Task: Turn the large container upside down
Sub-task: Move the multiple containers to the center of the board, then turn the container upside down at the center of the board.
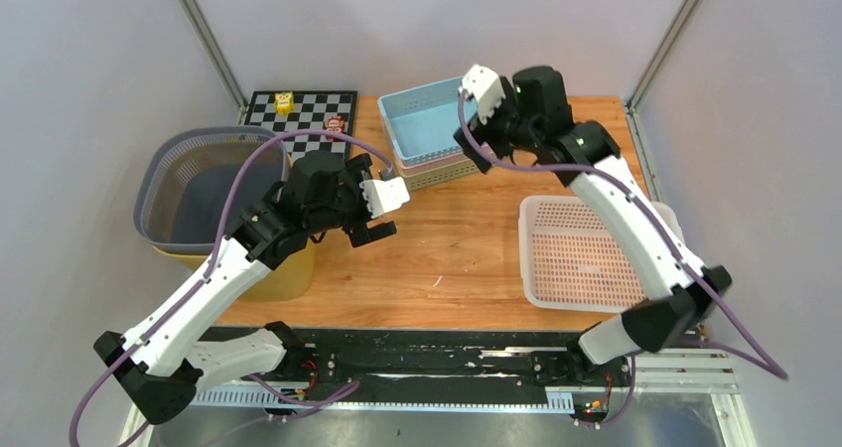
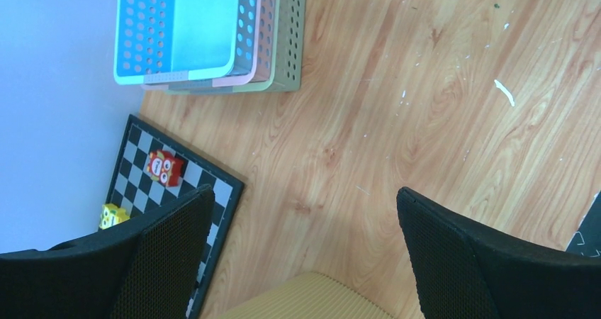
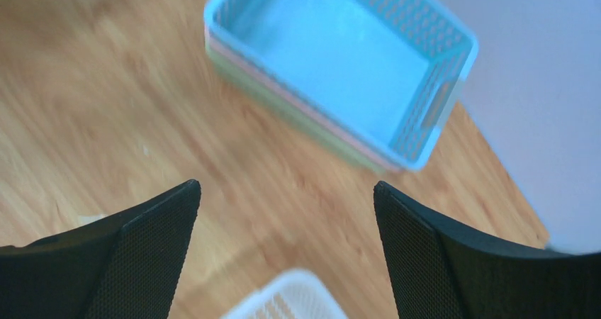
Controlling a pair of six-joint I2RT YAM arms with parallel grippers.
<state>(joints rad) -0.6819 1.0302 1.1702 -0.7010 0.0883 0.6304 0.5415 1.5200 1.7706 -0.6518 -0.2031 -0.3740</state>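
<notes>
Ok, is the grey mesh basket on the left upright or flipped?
Upright: the top view looks into the grey mesh basket through its open rim to the dark floor; it sits atop a yellow bin.

Robot lab cell: plain white walls (image 1: 427,30), metal corner posts (image 1: 206,38), wooden table (image 1: 467,258), black mounting rail (image 1: 447,360).

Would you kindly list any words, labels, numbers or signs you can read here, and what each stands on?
None can be read.
The red block on the checkerboard bears a printed pattern too small to read; the yellow block likewise.
</notes>
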